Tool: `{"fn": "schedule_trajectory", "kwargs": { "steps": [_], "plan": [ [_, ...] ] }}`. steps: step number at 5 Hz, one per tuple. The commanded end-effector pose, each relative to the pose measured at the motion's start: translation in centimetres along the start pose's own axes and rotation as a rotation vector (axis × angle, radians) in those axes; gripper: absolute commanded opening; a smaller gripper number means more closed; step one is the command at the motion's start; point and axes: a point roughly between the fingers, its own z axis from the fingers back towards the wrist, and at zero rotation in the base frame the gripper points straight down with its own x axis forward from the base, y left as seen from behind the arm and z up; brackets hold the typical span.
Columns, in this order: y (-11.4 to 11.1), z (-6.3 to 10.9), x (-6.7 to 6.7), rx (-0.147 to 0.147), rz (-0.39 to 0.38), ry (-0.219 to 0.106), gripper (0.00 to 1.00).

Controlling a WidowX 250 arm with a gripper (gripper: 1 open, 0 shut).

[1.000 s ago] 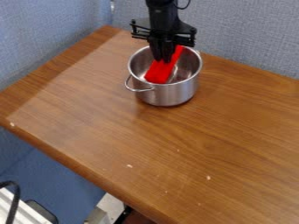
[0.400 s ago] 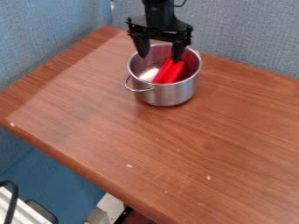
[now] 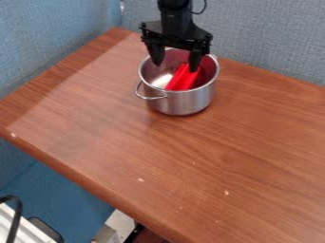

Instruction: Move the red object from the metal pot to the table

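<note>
One black gripper (image 3: 176,59) is hanging over one metal pot (image 3: 178,87) at the upper middle of the frame. Its two fingers are standing wide apart, one toward the left side of the pot's mouth and one toward the right, and its tips are reaching down to about the level of the rim. One red object (image 3: 185,77) is lying inside the pot, in the right half of the opening, and is slanting from lower left to upper right. The gripper is not closing around it; whether the right finger is touching it, the view is not making clear.

The pot is standing upright on one wood-grain worktop (image 3: 152,152), which is filling most of the frame. A single loop handle (image 3: 150,93) is showing on the pot's left side. A few small pale specks are showing on the worktop, among them one right of the pot and one below the middle of the frame.

The upper end of the red object is partly hidden behind the right finger, and its lower end is running down behind the pot's near wall. The far rim is partly covered by the gripper. The arm is being cut off by the top edge. At the lower left, a white thing (image 3: 23,231) and a black cable (image 3: 14,220) are being cropped, too partial to name further.
</note>
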Motion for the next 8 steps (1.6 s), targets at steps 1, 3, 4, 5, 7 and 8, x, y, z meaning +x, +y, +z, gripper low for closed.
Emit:
{"fn": "schedule_trajectory", "kwargs": {
  "steps": [1,3,4,5,7,8],
  "plan": [
    [-0.2,0.2,0.2,0.019,-0.016,-0.024,1.00],
    [-0.6,-1.4,0.1,0.037,-0.015,-0.012,1.00],
    [-0.8,-2.0,0.2,0.045,-0.013,-0.013,1.00],
    [-0.9,-2.4,0.2,0.049,-0.013,-0.014,0.00],
    [-0.8,-2.1,0.1,0.047,-0.008,-0.015,0.00],
    [-0.7,-1.7,0.1,0.045,-0.004,-0.019,0.00]
  ]
}}
